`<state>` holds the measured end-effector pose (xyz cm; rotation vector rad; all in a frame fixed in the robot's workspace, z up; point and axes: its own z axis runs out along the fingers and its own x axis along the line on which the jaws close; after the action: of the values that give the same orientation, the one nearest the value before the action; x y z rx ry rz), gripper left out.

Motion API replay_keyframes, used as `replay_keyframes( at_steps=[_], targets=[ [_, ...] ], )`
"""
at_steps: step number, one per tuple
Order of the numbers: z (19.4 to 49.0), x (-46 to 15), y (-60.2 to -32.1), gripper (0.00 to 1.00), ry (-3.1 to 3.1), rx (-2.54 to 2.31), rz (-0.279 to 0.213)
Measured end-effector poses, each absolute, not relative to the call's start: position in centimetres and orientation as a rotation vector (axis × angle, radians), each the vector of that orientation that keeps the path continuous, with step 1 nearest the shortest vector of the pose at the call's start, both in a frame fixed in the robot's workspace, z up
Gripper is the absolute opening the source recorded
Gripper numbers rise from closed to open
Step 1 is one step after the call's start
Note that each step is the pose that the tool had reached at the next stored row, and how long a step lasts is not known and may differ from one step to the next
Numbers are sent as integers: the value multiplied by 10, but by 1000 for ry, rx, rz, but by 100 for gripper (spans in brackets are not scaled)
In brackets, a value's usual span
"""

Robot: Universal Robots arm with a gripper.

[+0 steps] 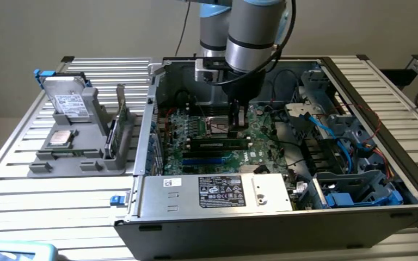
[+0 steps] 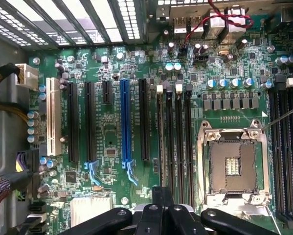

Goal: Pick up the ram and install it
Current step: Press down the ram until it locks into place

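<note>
Black linkages of the gripper [image 2: 162, 192] crowd the wrist view's near edge, and its fingers are pressed together with nothing between them. They cover part of the memory slots [image 2: 178, 142] beside the processor socket [image 2: 233, 164]. In the exterior view, the silver power supply [image 1: 216, 193] hides the front strip of the motherboard [image 1: 194, 130]. The ram [image 1: 220, 144] sits lengthwise in a slot just in front of the fingertips. It is a long, narrow, dark stick with a pale label. Whether the fingers touch it is unclear.
</note>
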<state>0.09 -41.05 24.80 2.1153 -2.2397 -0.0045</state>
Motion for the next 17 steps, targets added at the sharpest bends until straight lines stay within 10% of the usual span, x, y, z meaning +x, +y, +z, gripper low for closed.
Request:
replay_keyframes(
  at_steps=[17],
  targets=[
    [239, 6, -413, 11, -2255, 2132, -42]
  ],
)
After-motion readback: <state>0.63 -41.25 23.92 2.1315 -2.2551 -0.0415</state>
